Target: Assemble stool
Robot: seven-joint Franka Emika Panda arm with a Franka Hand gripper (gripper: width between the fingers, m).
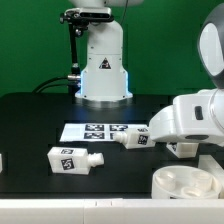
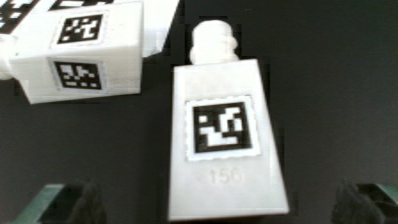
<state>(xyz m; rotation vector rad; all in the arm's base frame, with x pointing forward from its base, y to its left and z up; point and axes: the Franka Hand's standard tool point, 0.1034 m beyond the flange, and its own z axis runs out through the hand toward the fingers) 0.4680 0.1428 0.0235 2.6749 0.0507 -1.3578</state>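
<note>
A white square stool leg (image 2: 222, 130) lies flat on the black table, tag up, its peg (image 2: 214, 40) pointing away from my gripper (image 2: 217, 207). The gripper is open. Its two dark fingertips (image 2: 63, 205) stand on either side of the leg's flat end, with a gap on each side. A second tagged leg (image 2: 80, 55) lies close beside the peg end. In the exterior view the leg (image 1: 132, 138) shows just past the arm's white wrist (image 1: 180, 118), which hides the fingers. Another leg (image 1: 72, 159) lies further toward the exterior view's left. The round seat (image 1: 185, 182) sits at the front right.
The marker board (image 1: 100, 131) lies flat behind the legs. The large white robot base (image 1: 103, 70) stands at the back with cables. A small white part (image 1: 2, 160) shows at the exterior view's left edge.
</note>
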